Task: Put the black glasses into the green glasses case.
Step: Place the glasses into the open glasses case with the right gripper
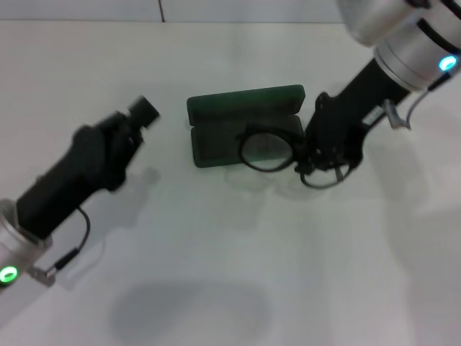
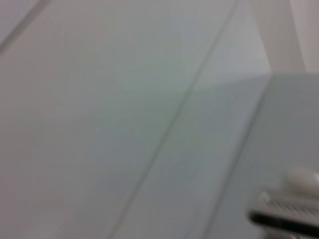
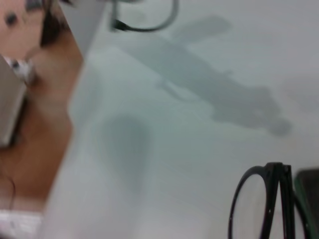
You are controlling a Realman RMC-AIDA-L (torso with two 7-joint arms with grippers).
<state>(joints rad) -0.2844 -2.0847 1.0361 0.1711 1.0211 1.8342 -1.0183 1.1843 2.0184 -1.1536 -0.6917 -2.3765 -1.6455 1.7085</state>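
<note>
The green glasses case [image 1: 216, 140] lies open in the middle of the table, its lid [image 1: 245, 103] folded back on the far side. My right gripper [image 1: 317, 150] is at the case's right end, shut on the black glasses [image 1: 266, 149] near their bridge. One lens hangs over the right end of the case's tray, and the other lens [image 1: 325, 175] sticks out over the table in front of the gripper. In the right wrist view one black lens rim [image 3: 259, 199] shows beside the case's dark edge [image 3: 310, 199]. My left gripper [image 1: 144, 109] hovers left of the case, apart from it.
The white table [image 1: 230, 274] stretches wide in front of the case. Its edge and brown floor [image 3: 40, 114] show in the right wrist view, with a cable loop [image 3: 144, 22] farther off. The left wrist view shows only pale surfaces and a blurred object [image 2: 289, 211].
</note>
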